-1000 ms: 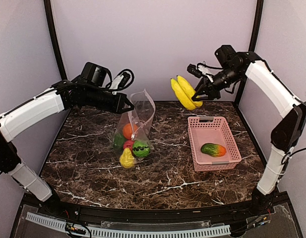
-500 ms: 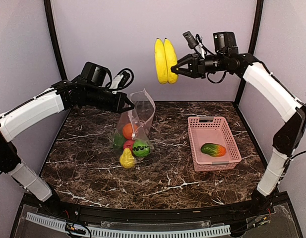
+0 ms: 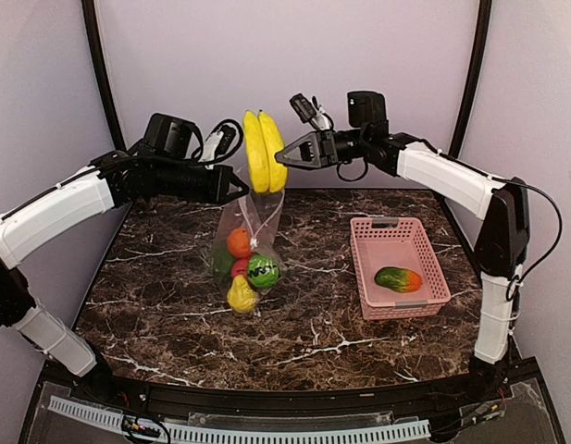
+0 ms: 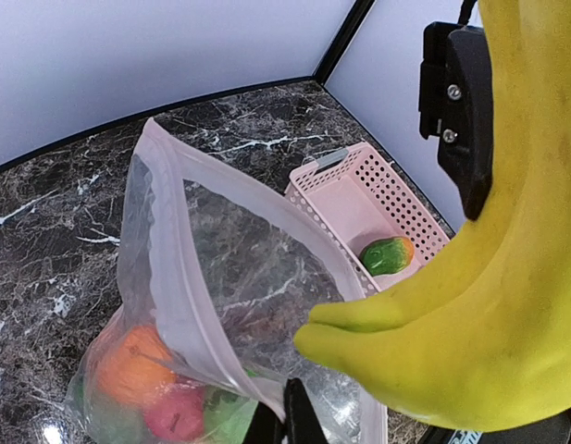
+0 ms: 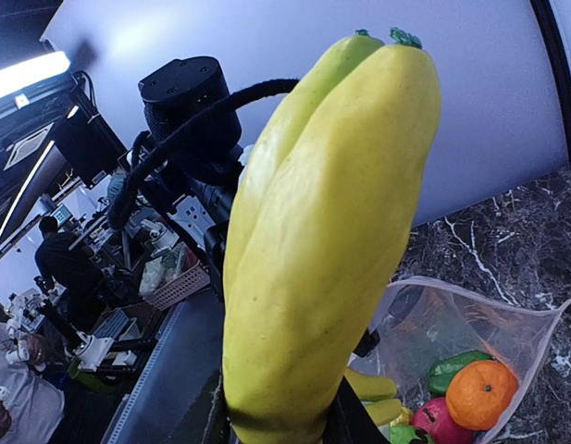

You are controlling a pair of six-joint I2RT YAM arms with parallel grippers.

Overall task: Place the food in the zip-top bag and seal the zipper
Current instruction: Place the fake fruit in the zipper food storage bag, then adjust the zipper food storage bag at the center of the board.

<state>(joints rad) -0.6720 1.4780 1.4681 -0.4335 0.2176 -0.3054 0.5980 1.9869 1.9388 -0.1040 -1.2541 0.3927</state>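
A pair of yellow bananas (image 3: 264, 151) hangs upright just above the zip-top bag (image 3: 251, 231), with my right gripper (image 3: 278, 159) shut on it. My left gripper (image 3: 242, 191) is shut on the bag's upper rim and holds the mouth open. An orange (image 3: 239, 242), a red piece (image 3: 239, 268), a green piece (image 3: 264, 271) and a yellow pear (image 3: 240, 296) lie inside. In the left wrist view the pale zipper (image 4: 174, 268) frames the open mouth, the banana (image 4: 470, 314) right beside it. In the right wrist view the banana (image 5: 322, 240) hides most of my right gripper (image 5: 280, 425).
A pink basket (image 3: 433, 277) stands at the right of the marble table and holds one green-and-orange piece (image 3: 398, 278). In the left wrist view the basket (image 4: 345, 199) sits beyond the bag. Black frame posts run up the back corners.
My right arm has swung left with the banana, from above the basket's far side to just over the bag's mouth. The left gripper has kept its hold on the rim.
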